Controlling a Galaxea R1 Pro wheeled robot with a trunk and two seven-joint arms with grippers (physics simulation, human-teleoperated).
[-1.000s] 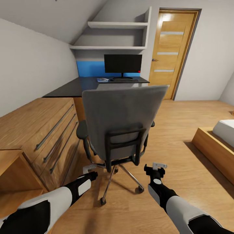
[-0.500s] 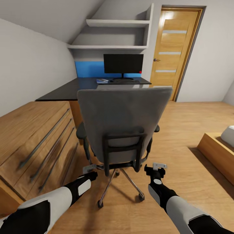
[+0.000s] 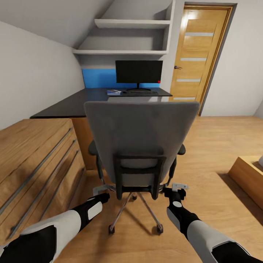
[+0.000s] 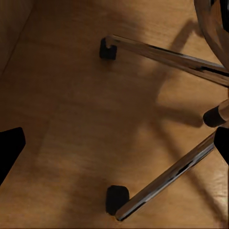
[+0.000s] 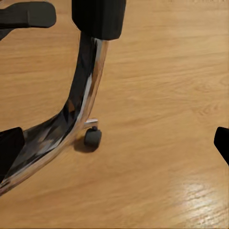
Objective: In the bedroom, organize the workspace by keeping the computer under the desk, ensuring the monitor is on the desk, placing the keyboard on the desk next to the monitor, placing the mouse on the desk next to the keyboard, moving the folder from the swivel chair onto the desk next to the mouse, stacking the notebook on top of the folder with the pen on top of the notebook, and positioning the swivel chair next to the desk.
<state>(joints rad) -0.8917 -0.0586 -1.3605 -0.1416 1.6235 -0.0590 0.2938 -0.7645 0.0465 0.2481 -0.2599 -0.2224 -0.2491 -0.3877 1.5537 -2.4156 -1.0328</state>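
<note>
The grey swivel chair (image 3: 140, 133) stands right in front of me with its back toward me, hiding its seat. Beyond it runs the black desk (image 3: 69, 104), carrying the monitor (image 3: 138, 72) and the keyboard (image 3: 141, 92). A flat blue folder (image 3: 113, 91) lies left of the keyboard; anything on it is too small to make out. My left gripper (image 3: 100, 190) and right gripper (image 3: 176, 187) hang open at either side of the chair's chrome base (image 4: 162, 52), near its casters (image 5: 92, 137), touching nothing.
An oak dresser (image 3: 33, 160) with bar handles lines the left side. An oak door (image 3: 197, 54) is at the back right, white shelves (image 3: 128, 53) and a blue wall panel (image 3: 98, 77) hang above the desk. A wooden bed frame (image 3: 250, 175) juts in at right.
The camera has rolled forward: chair, desk and dresser all appear closer. The chair back now faces me squarely. Both arms keep their place in the picture, grippers still open.
</note>
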